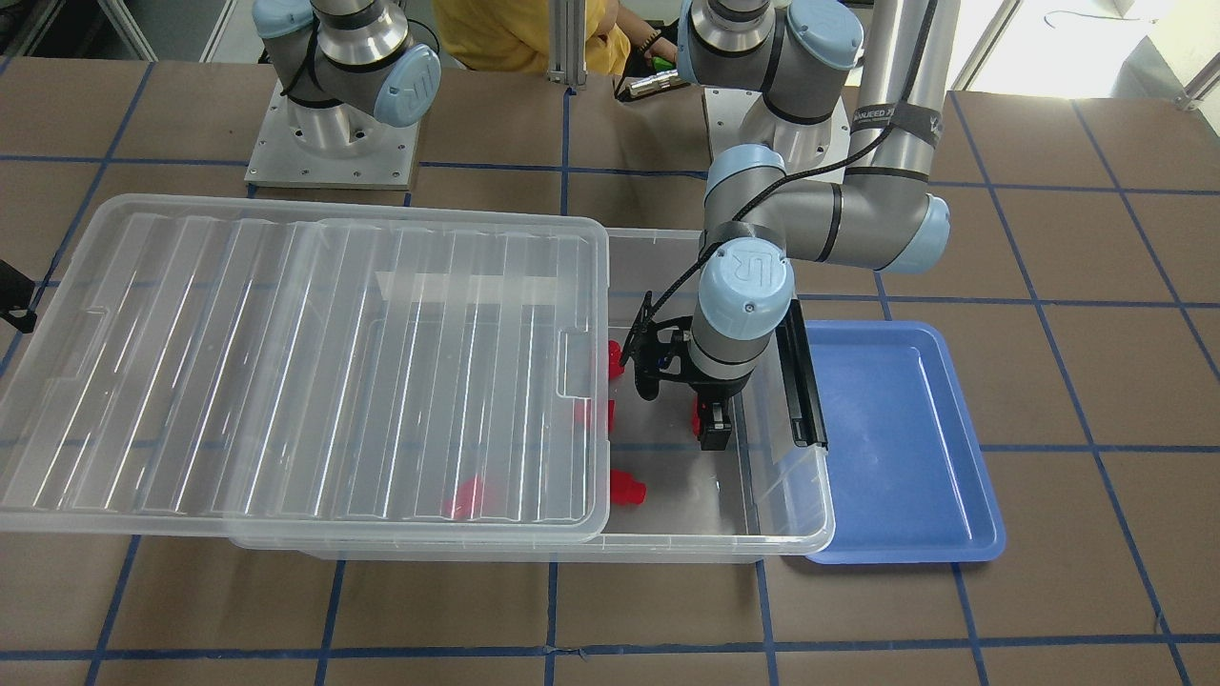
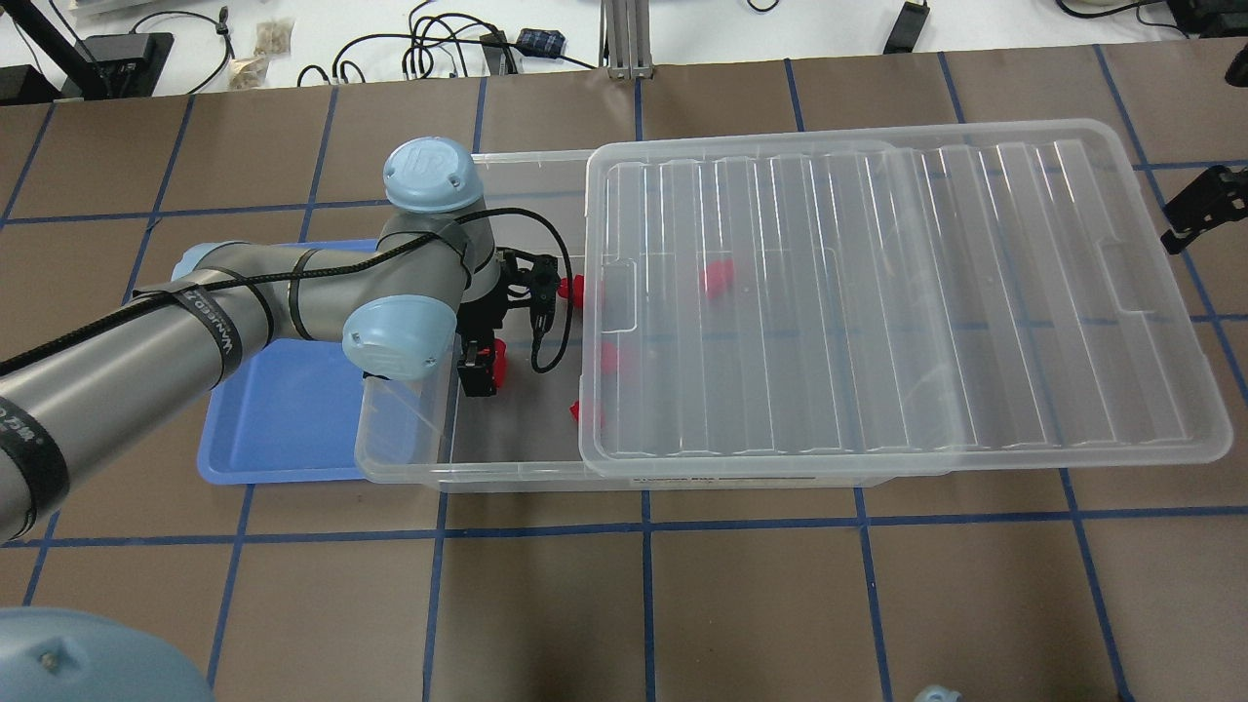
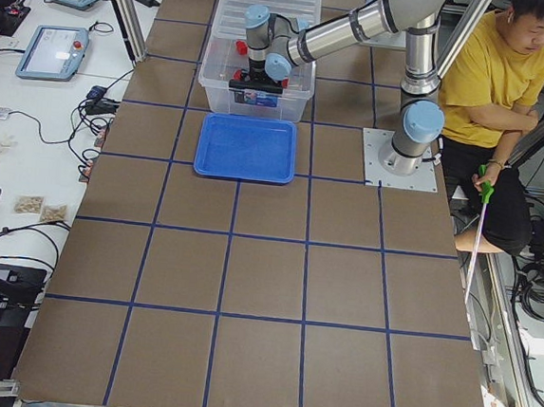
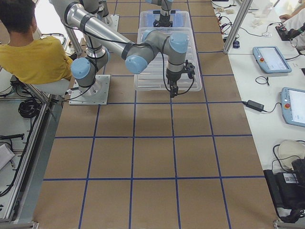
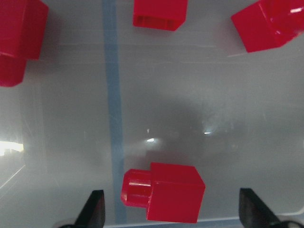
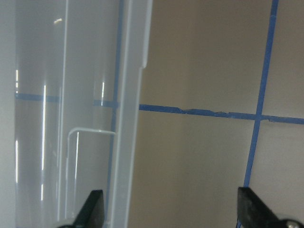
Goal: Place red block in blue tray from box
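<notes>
My left gripper (image 1: pixel 713 426) reaches down into the open end of the clear box (image 1: pixel 783 495). Its jaws are open, and a red block (image 5: pixel 164 192) lies on the box floor between the fingertips (image 5: pixel 95 209). The same block shows beside the fingers in the overhead view (image 2: pixel 498 357). Other red blocks (image 1: pixel 627 488) lie nearby in the box, some under the lid (image 1: pixel 286 362). The blue tray (image 1: pixel 896 448) sits empty beside the box's latch end. My right gripper (image 2: pixel 1197 203) is open and empty next to the lid's far edge.
The ribbed lid (image 2: pixel 877 292) is slid sideways and covers most of the box. A black latch bar (image 1: pixel 801 381) stands on the box end by the tray. A person in a yellow shirt (image 3: pixel 511 82) sits behind the robot bases.
</notes>
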